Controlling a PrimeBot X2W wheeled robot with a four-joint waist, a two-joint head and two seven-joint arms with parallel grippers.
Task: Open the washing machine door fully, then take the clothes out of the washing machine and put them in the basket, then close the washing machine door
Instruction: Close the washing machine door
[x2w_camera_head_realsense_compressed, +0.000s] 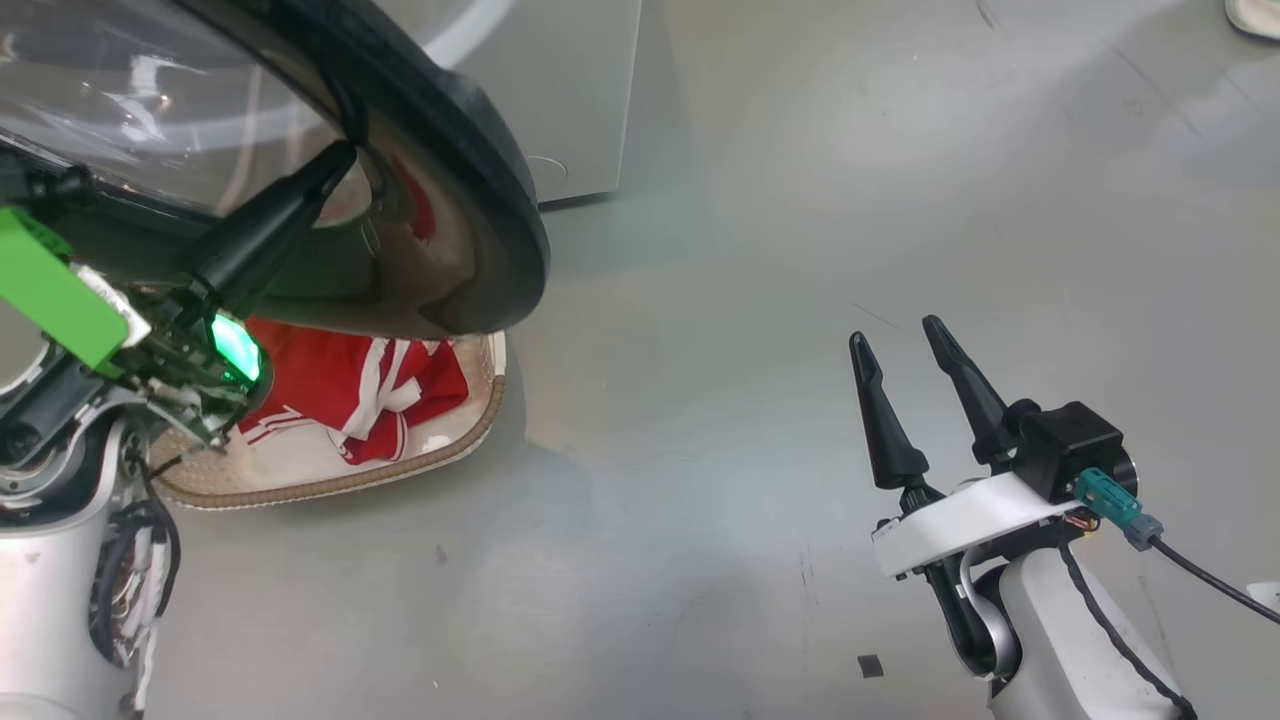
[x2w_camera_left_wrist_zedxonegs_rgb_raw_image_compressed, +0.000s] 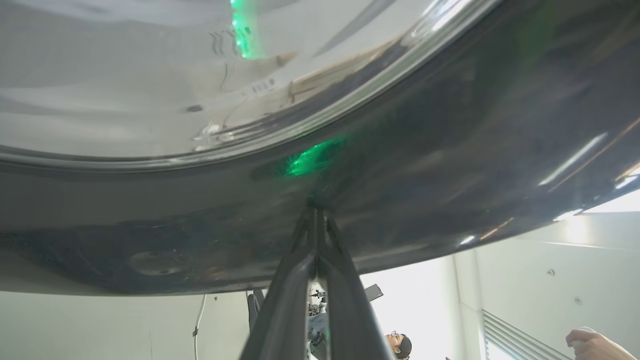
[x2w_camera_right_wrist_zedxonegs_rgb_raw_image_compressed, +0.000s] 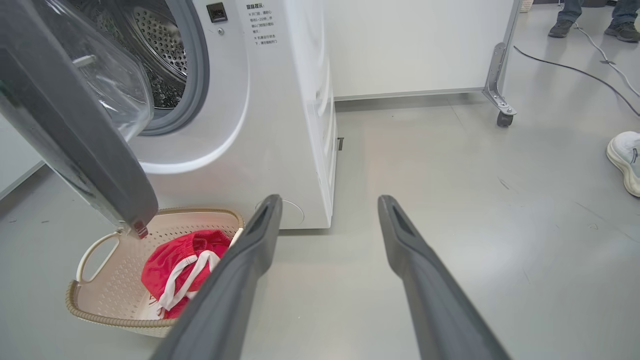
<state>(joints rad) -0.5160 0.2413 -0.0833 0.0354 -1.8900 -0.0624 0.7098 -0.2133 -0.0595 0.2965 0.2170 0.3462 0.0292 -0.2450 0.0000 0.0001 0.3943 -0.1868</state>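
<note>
Left gripper (x2w_camera_head_realsense_compressed: 336, 165): fingers pressed together, with the tips touching the glossy black rim of the washing machine door (x2w_camera_head_realsense_compressed: 485, 210). Green light from the wrist reflects in that rim.

Right gripper (x2w_camera_head_realsense_compressed: 895, 332): fingers spread apart, hanging over the grey floor (x2w_camera_head_realsense_compressed: 750, 300), well apart from the door.

The door stands partly open, swung out from the washing machine (x2w_camera_right_wrist_zedxonegs_rgb_raw_image_compressed: 280, 125). Its glass bowl (x2w_camera_right_wrist_zedxonegs_rgb_raw_image_compressed: 115, 85) is turned toward the steel drum (x2w_camera_right_wrist_zedxonegs_rgb_raw_image_compressed: 160, 35) and the grey rubber ring (x2w_camera_right_wrist_zedxonegs_rgb_raw_image_compressed: 197, 75).

Clothes (x2w_camera_right_wrist_zedxonegs_rgb_raw_image_compressed: 175, 257): red with white trim, bunched in the basket (x2w_camera_right_wrist_zedxonegs_rgb_raw_image_compressed: 100, 315), which sits on the floor just in front of the machine. The door's lower edge hangs over the basket's handle end. In the head view the rim hides the far part of the basket.

Surroundings, right wrist view:
- a white cabinet on a caster (x2w_camera_right_wrist_zedxonegs_rgb_raw_image_compressed: 504, 119) beside the machine
- a cable (x2w_camera_right_wrist_zedxonegs_rgb_raw_image_compressed: 575, 70) trailing across the floor
- a white shoe (x2w_camera_right_wrist_zedxonegs_rgb_raw_image_compressed: 625, 160) at the right edge
- a person's feet (x2w_camera_right_wrist_zedxonegs_rgb_raw_image_compressed: 562, 30) farther back

Left wrist view: a person's hand (x2w_camera_left_wrist_zedxonegs_rgb_raw_image_compressed: 595, 345) shows below the door rim, at the lower right corner.
</note>
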